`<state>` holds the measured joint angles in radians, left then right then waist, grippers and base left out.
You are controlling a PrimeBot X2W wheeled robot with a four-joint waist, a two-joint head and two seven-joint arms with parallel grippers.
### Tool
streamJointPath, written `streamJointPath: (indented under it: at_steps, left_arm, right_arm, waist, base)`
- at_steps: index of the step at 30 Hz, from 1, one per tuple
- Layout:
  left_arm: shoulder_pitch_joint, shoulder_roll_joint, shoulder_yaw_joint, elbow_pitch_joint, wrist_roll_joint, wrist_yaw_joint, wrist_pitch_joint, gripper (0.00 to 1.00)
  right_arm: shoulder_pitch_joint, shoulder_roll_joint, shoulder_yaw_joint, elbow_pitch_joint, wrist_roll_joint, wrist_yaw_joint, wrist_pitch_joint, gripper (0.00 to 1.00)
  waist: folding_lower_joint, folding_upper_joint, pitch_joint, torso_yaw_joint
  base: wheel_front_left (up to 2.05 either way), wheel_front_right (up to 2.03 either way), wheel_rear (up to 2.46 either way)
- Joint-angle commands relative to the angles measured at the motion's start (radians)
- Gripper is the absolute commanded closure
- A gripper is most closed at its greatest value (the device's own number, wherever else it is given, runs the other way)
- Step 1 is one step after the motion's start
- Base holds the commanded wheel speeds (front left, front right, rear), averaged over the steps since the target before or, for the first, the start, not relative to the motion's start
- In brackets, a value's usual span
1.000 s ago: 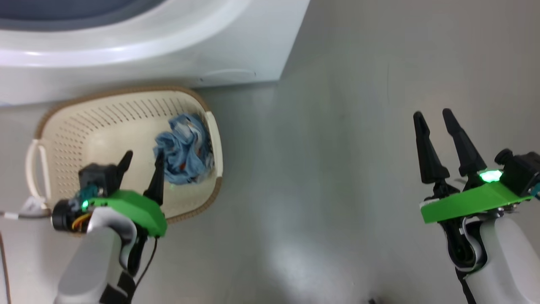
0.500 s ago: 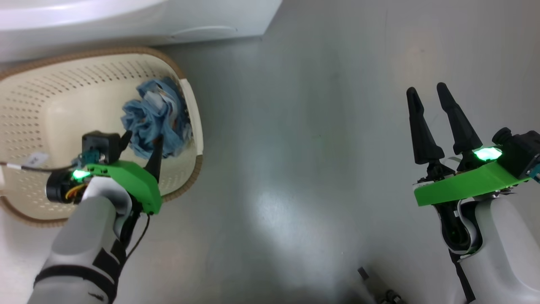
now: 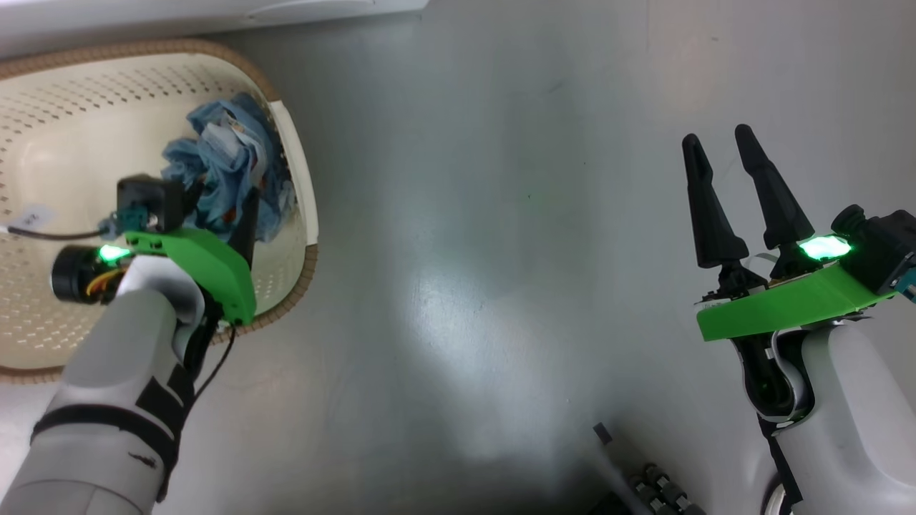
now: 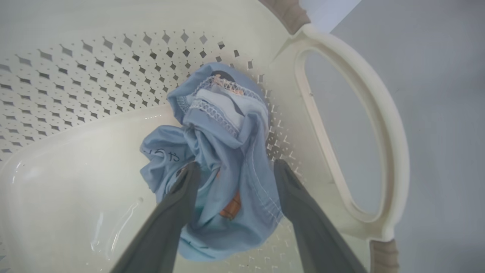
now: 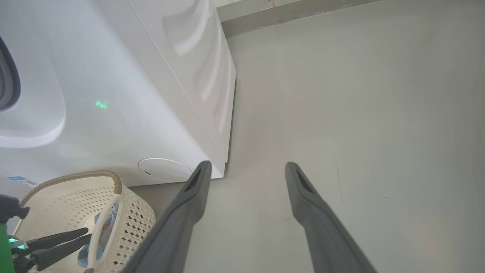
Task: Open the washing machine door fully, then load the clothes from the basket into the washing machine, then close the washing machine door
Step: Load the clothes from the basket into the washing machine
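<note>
The cream basket (image 3: 50, 136) stands on the floor against the foot of the white washing machine (image 3: 143, 16). A crumpled bundle of light blue clothes (image 3: 225, 154) with orange prints lies at its right end. My left gripper (image 3: 218, 204) is down inside the basket and open. In the left wrist view the clothes (image 4: 223, 125) sit between its spread fingers (image 4: 178, 204), with the left gripper (image 4: 235, 165) astride them. My right gripper (image 3: 717, 136) hangs open and empty over bare floor at the right. The washing machine door is partly in view at the left of the right wrist view.
The right wrist view looks along the right gripper (image 5: 248, 165) at the washing machine (image 5: 132, 94), its round flap (image 5: 165, 169), the basket (image 5: 140, 223) and grey floor (image 5: 360, 113). The basket's white handle (image 4: 382, 125) is beside the clothes. Dark robot parts (image 3: 658, 490) show low down.
The head view has tilted down, so the machine and basket slid up and left. My left gripper has sunk deeper into the basket and now straddles the clothes. The right arm has moved down a little.
</note>
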<state>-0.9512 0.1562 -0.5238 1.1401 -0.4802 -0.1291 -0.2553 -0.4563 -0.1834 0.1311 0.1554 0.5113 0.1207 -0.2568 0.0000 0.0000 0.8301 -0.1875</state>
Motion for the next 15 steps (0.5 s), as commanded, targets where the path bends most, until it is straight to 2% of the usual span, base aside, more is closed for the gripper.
streamJointPath:
  at_steps: [1,15]
  left_arm:
    - [0.003,0.033,0.007,-0.001,-0.012,-0.001,-0.006,0.0]
    - [-0.042,0.042,-0.056,0.038,-0.064,-0.002,-0.006,0.0]
  right_arm:
    - [0.02,0.0,0.014,-0.026,-0.006,0.01,-0.005,0.0]
    - [0.036,-0.005,0.027,-0.042,-0.008,0.01,-0.005,0.0]
  waist:
    - [0.0,0.0,0.006,-0.001]
    - [0.0,0.0,0.017,-0.012]
  base:
    - [0.0,0.0,0.0]
    - [0.0,0.0,0.0]
